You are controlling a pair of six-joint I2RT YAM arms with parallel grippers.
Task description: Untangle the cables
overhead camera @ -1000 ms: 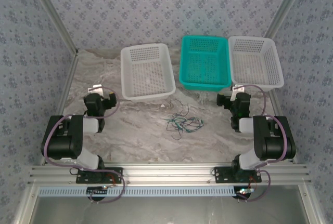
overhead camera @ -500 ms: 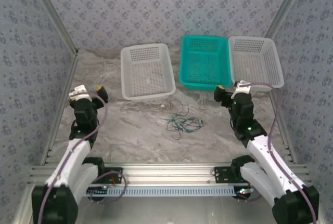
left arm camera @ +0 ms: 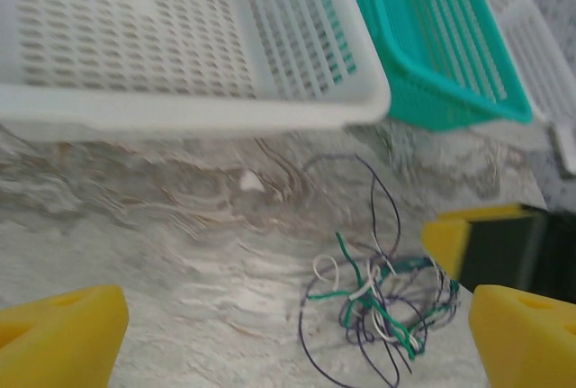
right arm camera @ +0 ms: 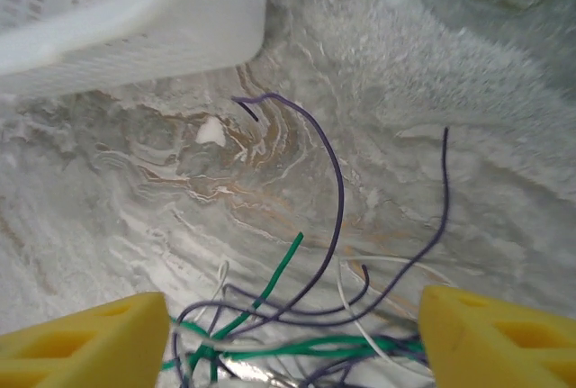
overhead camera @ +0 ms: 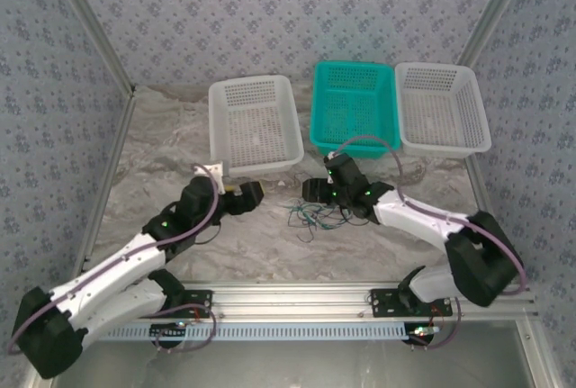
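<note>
The cables [overhead camera: 310, 218] lie in one tangled heap of thin dark purple, green and whitish strands on the marble table, in front of the baskets. My left gripper [overhead camera: 251, 197] hovers to the left of the heap, apart from it. In the left wrist view it is open [left arm camera: 292, 345], with the cables [left arm camera: 382, 302] lying ahead and to the right. My right gripper [overhead camera: 315, 193] hangs just behind the heap. In the right wrist view it is open [right arm camera: 288, 345], and the cables [right arm camera: 301, 311] spread on the table between its yellow fingertips [right arm camera: 85, 343]. Neither gripper holds anything.
A white basket [overhead camera: 255, 124], a teal basket [overhead camera: 354, 107] and a second white basket [overhead camera: 441, 107] stand in a row behind the heap. The first white basket's rim [left arm camera: 180, 104] is close ahead of the left gripper. The right gripper's yellow pad [left arm camera: 454, 235] shows beside the heap.
Both arms have swung in from their places at the table's sides to the centre and now flank the heap. The cables have not moved.
</note>
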